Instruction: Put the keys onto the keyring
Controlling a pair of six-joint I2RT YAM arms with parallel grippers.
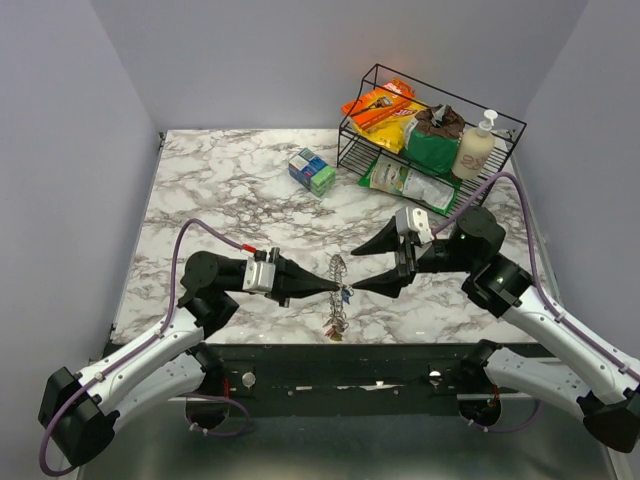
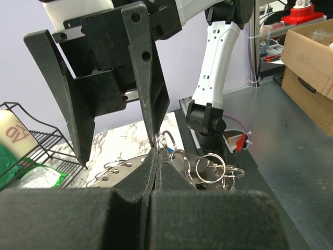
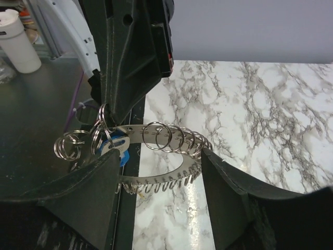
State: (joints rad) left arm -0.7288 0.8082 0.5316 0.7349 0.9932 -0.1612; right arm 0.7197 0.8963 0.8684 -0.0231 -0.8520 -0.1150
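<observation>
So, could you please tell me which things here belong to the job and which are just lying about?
Job: keyring, keys, left pincer, right pincer.
Lying about: wire rack, snack packets, soap bottle, small boxes.

White-and-grey marble table (image 1: pixel 200 190), pale lavender walls (image 1: pixel 60 150) on three sides. Black wire rack (image 1: pixel 345 140) sat at the far right corner. In it: orange packs (image 1: pixel 378 103) on top at the left, yellow packet (image 1: pixel 397 130) just under them, green bag (image 1: pixel 433 140) with a brown top in the middle, cream pump bottle (image 1: pixel 475 145) upright at the right end. Green-and-white pouch (image 1: pixel 405 183) lay at the rack's front. Blue-and-green boxes (image 1: pixel 312 171) sat on the table just left of the rack, apart from it. Off the table: cardboard box (image 2: pixel 312 57) and a red part (image 2: pixel 302 13) in left wrist view, white cup (image 3: pixel 18 44) in right wrist view.
</observation>
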